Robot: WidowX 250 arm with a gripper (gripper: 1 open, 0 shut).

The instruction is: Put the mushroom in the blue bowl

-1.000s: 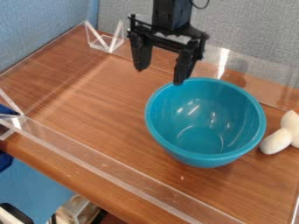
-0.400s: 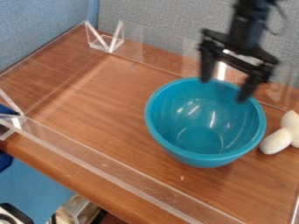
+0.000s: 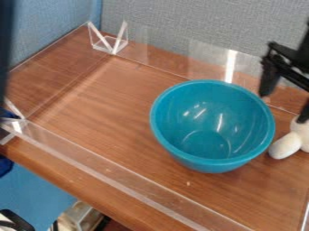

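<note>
Change since earlier: gripper (image 3: 290, 83) has travelled from above the far-left rim of the blue bowl, across its back edge, to the right margin of the view; bowl and mushroom lie where they did.
Gripper: black, pointing down, partly cut off by the right edge, hanging past the bowl's far-right rim and above the mushroom.
Fingers (image 3: 266, 79): apart, with nothing between them; only the left one shows clearly.
Mushroom (image 3: 290, 143): cream-white, lying on its side on the tabletop just beside the bowl's right wall, near the right edge of the view, outside the bowl.
Blue bowl (image 3: 183, 144): glossy teal, upright, right of centre on the tabletop; its inside holds nothing.
Tabletop (image 3: 97, 95): brown wood grain, bare on the left half.
Clear wall (image 3: 108, 176): transparent plastic barrier running around the tabletop, with a triangular brace (image 3: 110, 40) at the far-left corner.
</note>
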